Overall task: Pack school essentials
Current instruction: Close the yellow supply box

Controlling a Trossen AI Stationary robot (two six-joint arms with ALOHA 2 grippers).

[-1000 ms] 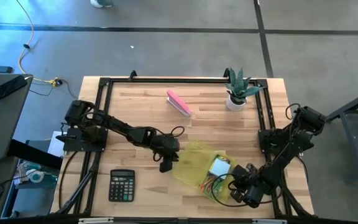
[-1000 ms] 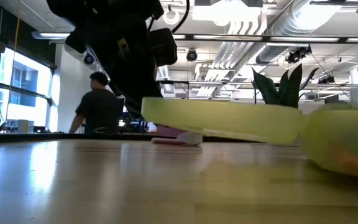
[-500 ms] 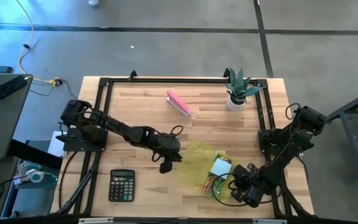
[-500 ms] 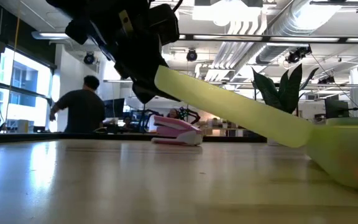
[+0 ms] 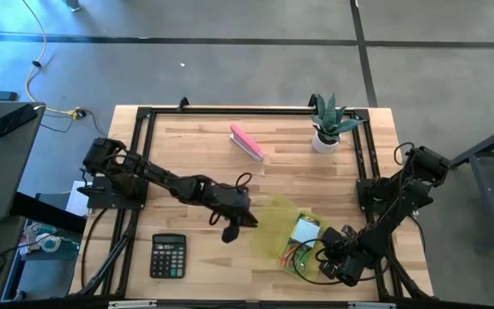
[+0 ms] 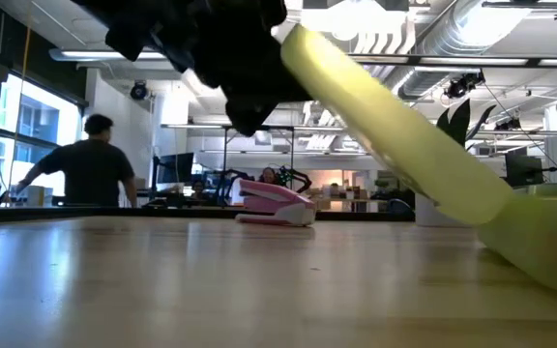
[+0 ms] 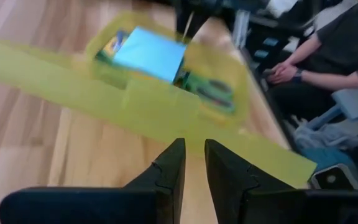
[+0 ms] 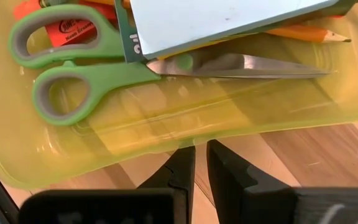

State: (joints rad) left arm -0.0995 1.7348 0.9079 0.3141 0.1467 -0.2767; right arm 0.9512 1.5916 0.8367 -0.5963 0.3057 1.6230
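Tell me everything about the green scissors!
The green-handled scissors lie flat inside the see-through yellow-green case, blades closed. They have two green loop handles lined with grey and shiny metal blades. A white-looking pad covers part of them, and an orange pencil lies beside the blades.

A pink stapler lies toward the far side of the wooden table (image 5: 195,150), its long axis slanted; in the low view it sits flat on the tabletop with a paler underside. A small potted plant (image 5: 328,123) with spiky green leaves stands in a white pot near the far right corner. A black calculator (image 5: 168,256) rests at the near left edge. Beyond the table, a person (image 6: 90,169) in a dark top is at a bench, and another person (image 7: 328,56), probably seated, shows in the left wrist view.
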